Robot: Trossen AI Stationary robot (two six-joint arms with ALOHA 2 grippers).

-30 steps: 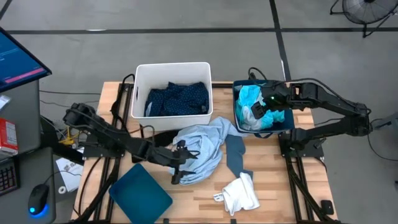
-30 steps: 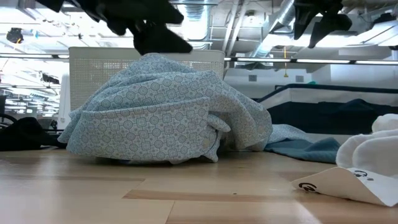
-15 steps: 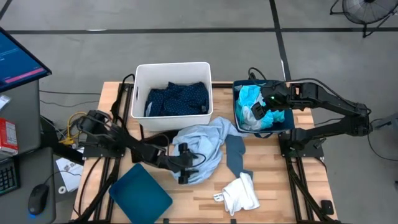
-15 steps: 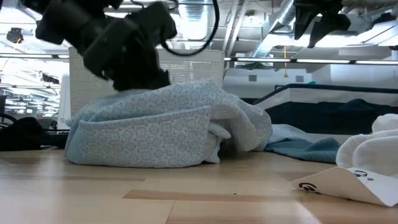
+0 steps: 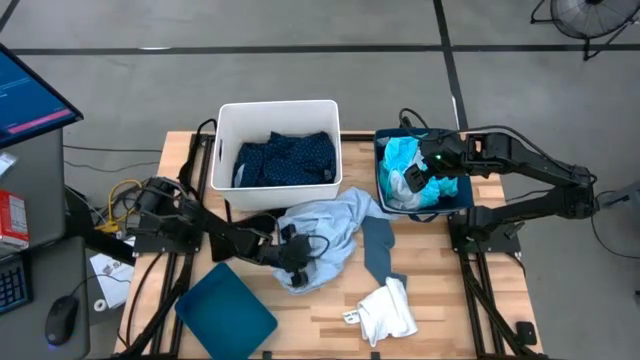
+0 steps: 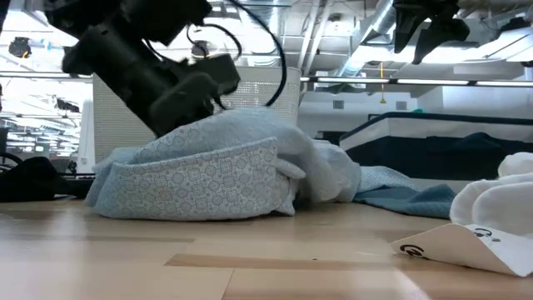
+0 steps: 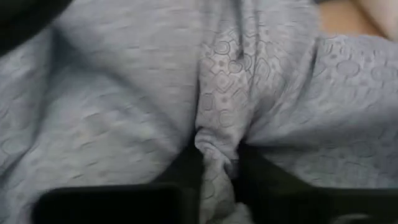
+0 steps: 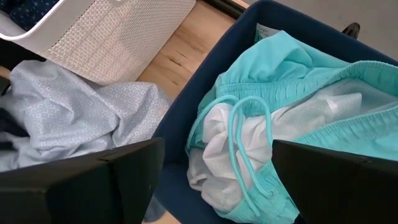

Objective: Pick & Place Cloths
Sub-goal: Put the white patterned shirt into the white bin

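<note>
A pale blue patterned cloth (image 5: 330, 232) (image 6: 216, 171) lies heaped on the table's middle. My left gripper (image 5: 296, 272) (image 7: 217, 177) is down in the heap's near-left part, shut on it. My right gripper (image 5: 425, 180) (image 8: 217, 186) hangs open above the dark tub (image 5: 379, 172), which holds a turquoise cloth (image 8: 292, 62) and a white one (image 8: 217, 143). A navy dotted cloth (image 5: 285, 160) lies in the white bin (image 5: 278, 108). A slate-grey cloth (image 5: 378, 250) and a white cloth (image 5: 390, 310) lie on the table. My left gripper pinches a raised fold (image 7: 217, 149) of the pale blue cloth between its two fingers (image 7: 186, 171). It comes slanting down from the table's left. The cloth lies heaped on the table, its top pressed low under the gripper (image 6: 196, 92).
A teal square piece (image 5: 228, 308) lies flat at the near left. A black cloth (image 5: 255, 222) lies between the bin and the pale blue heap. A desk with a screen and mouse (image 5: 60, 322) stands left of the table.
My left gripper has come down from above the pale blue heap into its top. The heap's top has sunk and flattened under it, while the cloth's edges have stayed on the table.
</note>
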